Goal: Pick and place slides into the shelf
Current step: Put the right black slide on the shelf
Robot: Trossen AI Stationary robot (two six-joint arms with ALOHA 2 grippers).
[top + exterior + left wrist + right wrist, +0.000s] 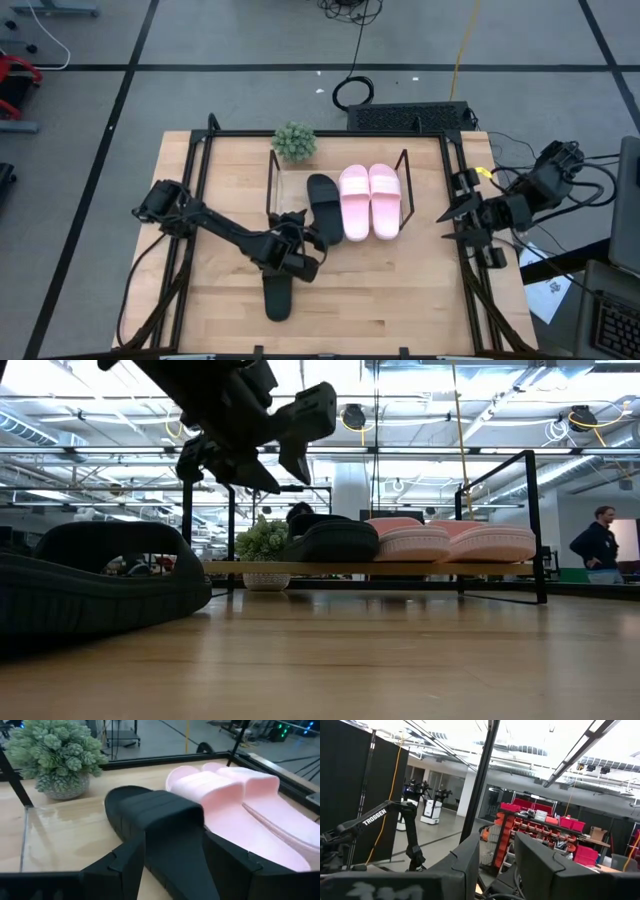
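A loose black slide [95,585] lay closest to the low camera, on the table [400,290] just in front of the left gripper [300,243].

Three slides sat in the shelf [405,170] beyond the left gripper's fingertips: a black one [324,205] directly ahead, then the pink pair [369,200] side by side to its right, filling the rack to its right rods. A bare strip of base board stayed free at the shelf's left end, ahead and left of the gripper, near a small potted plant [294,143]. The left arm stretched low across the table from its left edge, its gripper raised clear of the wood, fingers [125,865] spread apart with nothing between them. The right gripper [458,224] waited at the table's right rim, fingers [470,857] parted.
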